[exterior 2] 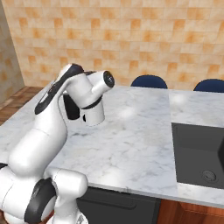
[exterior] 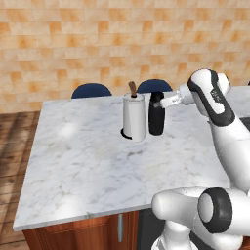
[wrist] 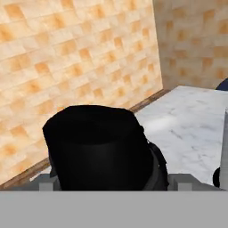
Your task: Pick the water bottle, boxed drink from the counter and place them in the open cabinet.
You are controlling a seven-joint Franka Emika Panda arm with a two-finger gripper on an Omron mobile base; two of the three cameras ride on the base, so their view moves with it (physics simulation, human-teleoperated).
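Marble counter before an orange tiled wall
White-and-grey marble counter point(exterior: 88, 166) carries the tall matte black water bottle point(exterior: 156, 114) near its far edge; the gripper point(exterior: 161, 102) stands wide around its top.

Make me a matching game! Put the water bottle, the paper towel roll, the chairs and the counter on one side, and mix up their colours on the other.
Things:
1. water bottle
2. paper towel roll
3. chairs
4. counter

Colours:
A. dark blue
B. white-and-grey marble
C. black
D. white with a brown post on top

Pairs: 1-C, 2-D, 3-A, 4-B
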